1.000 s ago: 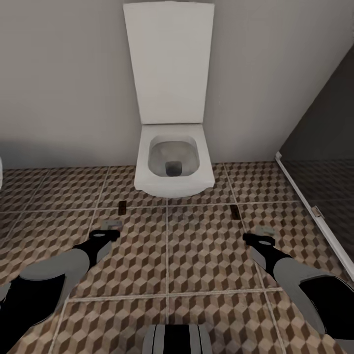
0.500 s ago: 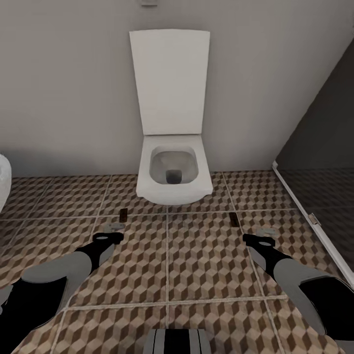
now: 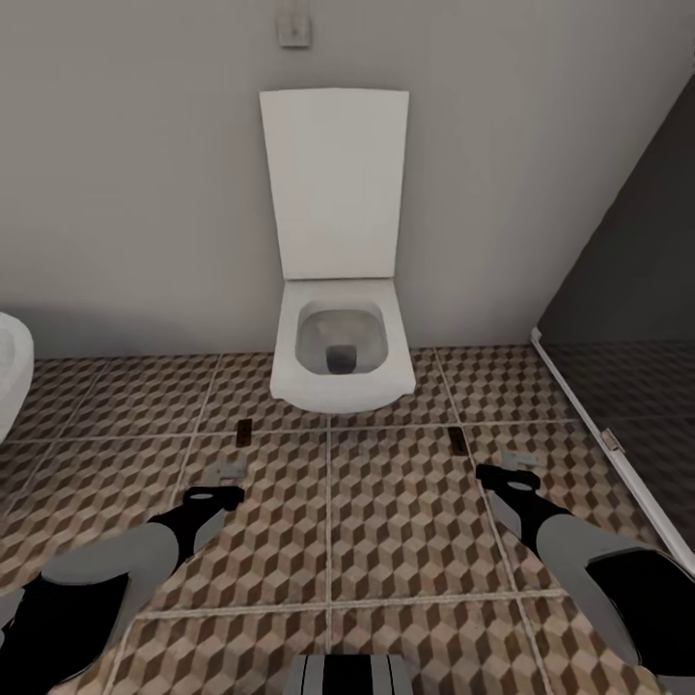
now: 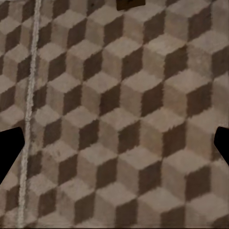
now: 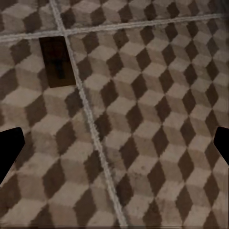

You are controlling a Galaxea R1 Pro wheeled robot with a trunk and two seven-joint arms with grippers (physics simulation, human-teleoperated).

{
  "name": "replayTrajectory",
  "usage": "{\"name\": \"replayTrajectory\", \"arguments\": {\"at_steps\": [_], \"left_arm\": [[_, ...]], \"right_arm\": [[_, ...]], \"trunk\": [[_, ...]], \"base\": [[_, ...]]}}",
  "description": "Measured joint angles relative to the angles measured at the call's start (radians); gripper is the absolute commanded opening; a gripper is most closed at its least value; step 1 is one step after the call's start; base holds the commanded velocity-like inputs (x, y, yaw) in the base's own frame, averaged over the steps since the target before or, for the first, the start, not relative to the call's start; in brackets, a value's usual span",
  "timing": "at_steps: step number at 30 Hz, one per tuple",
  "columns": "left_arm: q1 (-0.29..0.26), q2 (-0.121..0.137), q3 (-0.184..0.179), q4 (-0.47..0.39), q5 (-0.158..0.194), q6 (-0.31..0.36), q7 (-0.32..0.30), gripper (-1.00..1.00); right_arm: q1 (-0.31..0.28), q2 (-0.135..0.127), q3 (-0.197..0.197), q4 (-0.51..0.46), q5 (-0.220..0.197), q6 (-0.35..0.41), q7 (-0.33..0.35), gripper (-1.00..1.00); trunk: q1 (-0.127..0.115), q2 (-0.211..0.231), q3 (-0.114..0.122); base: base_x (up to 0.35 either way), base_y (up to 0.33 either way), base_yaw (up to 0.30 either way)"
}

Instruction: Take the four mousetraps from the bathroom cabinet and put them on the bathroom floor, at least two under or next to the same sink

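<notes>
Two mousetraps lie flat on the cube-patterned bathroom floor (image 3: 405, 512), one (image 3: 244, 432) to the left of the toilet's front and one (image 3: 456, 439) to its right. My left gripper (image 3: 230, 473) hovers open just short of the left trap, which sits at the edge of the left wrist view (image 4: 130, 4). My right gripper (image 3: 518, 461) is open too, beside and slightly nearer than the right trap (image 5: 57, 62). Nothing is between the dark fingertips (image 4: 9, 152) (image 5: 9, 150). The cabinet is out of view.
A square white toilet (image 3: 340, 362) with its lid up stands against the grey wall straight ahead. A rounded white rim (image 3: 10, 372) juts in at the left. A dark glass partition (image 3: 627, 309) with a white base rail closes the right side.
The whole picture has shifted: the toilet looks smaller and lower, and a wall plate has come into view, so the camera has moved. Both traps lie as before, and both grippers stay open.
</notes>
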Motion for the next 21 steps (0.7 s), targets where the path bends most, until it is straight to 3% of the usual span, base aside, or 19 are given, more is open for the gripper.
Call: {"name": "replayTrajectory", "arguments": {"at_steps": [21], "left_arm": [[0.138, 0.000, 0.000, -0.001, -0.001, -0.005, -0.001, 1.00]], "right_arm": [[0.086, 0.001, 0.001, 0.000, 0.002, -0.014, 0.000, 1.00]], "trunk": [[-0.081, 0.147, 0.066]], "base": [[0.000, 0.000, 0.000]]}}
